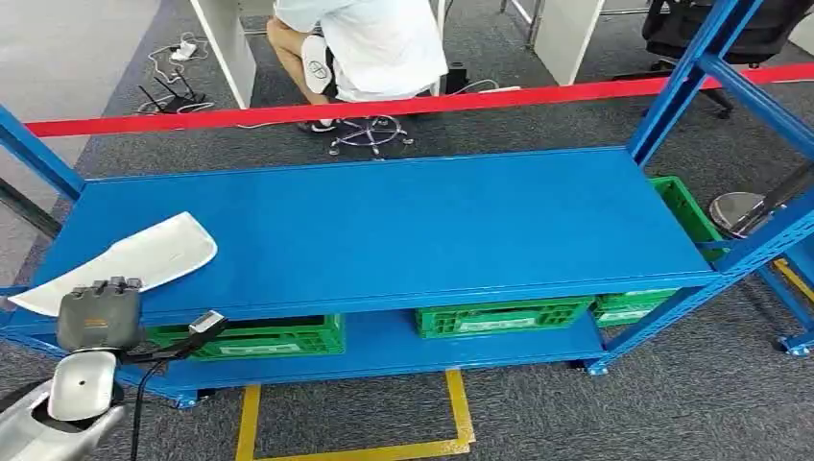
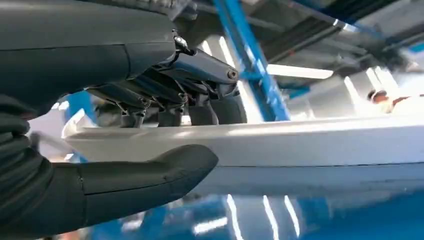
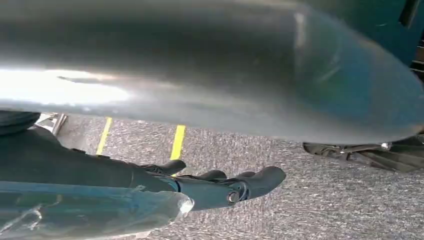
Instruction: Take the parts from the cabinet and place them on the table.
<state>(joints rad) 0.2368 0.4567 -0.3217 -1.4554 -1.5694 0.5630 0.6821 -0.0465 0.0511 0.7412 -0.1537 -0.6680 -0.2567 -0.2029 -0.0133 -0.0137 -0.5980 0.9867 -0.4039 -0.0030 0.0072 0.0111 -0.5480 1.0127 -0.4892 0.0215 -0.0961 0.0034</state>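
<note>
head: high, facing down on blue shelf [image 1: 384, 230] | wrists: close behind hands | shared: shelf

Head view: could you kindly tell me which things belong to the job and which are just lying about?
Job: white part, left hand gripping it, blue shelf unit.
Lying about: green crates, red barrier tape, seated person, yellow floor marking.

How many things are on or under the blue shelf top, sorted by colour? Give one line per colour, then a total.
White: 1, the white part lying on the shelf top, with the left hand at its near end.
Green: 3, crates on the lower shelf.
Total: 4
</note>
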